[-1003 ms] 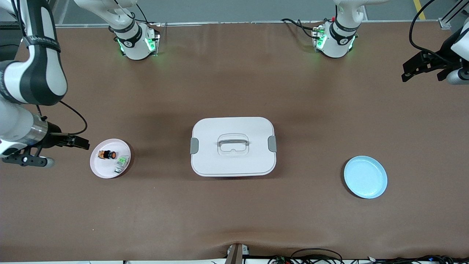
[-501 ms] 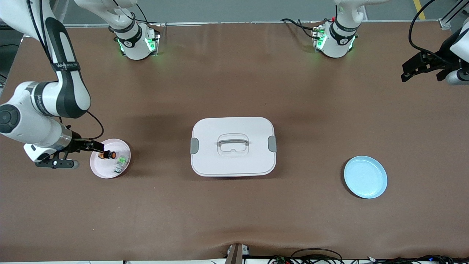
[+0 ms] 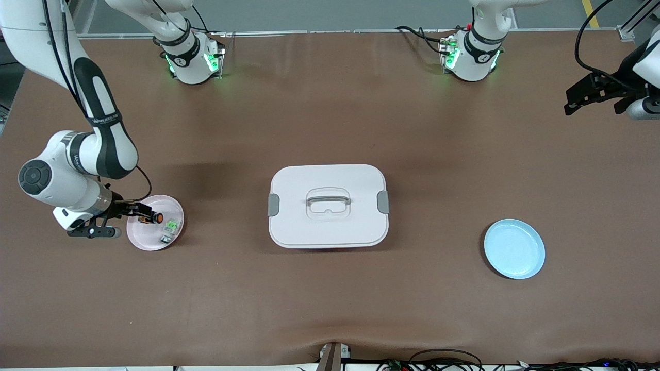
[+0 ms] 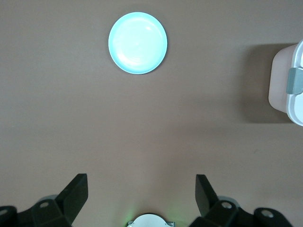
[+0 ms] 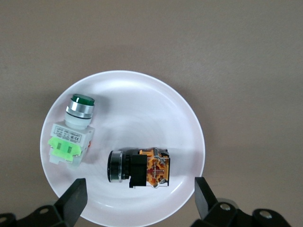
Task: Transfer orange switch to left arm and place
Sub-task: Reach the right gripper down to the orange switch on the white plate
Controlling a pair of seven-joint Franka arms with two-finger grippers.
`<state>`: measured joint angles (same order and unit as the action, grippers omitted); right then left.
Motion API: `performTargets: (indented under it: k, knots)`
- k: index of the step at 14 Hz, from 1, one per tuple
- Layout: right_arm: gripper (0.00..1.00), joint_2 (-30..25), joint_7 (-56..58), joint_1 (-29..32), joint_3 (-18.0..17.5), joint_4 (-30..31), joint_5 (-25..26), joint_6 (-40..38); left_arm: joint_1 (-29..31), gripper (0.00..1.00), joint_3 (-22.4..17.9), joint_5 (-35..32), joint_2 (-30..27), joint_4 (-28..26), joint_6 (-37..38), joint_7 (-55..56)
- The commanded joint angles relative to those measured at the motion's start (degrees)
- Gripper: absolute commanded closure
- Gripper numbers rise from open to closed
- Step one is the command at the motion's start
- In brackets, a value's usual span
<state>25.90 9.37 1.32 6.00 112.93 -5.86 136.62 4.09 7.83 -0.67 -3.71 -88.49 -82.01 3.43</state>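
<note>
Brown surface (image 3: 330, 299) holding a pink plate (image 5: 142, 85) with the orange switch (image 5: 139, 167) lying on it, beside a green switch (image 5: 71, 137). Right pincer (image 5: 137, 201) hanging just over it, fingers apart. Needing to drop straight, closing on the black body. Left pincer (image 4: 142, 196) waiting apart, over bare surface at its own end. Keeping high over the box (image 3: 328, 206) later.

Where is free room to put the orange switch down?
The blue plate is bare, with open table between it and the box. The pink plate is crowded: orange switch, green switch, and right gripper over it.
</note>
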Motion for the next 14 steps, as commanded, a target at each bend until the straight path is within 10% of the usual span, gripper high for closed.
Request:
performTargets:
  k: [1,14]
  knots:
    - [0.0,1.78,3.45,0.79,-0.47,0.01,-5.46,0.57,0.21,0.0,0.08,-0.29,-1.56,-1.07,0.19,-0.26]
    - [0.0,5.39,3.9,0.53,-0.47,-0.08,-6.79,3.56,1.44,0.0,0.26,-0.38,-1.83,-1.86,0.27,-0.35]
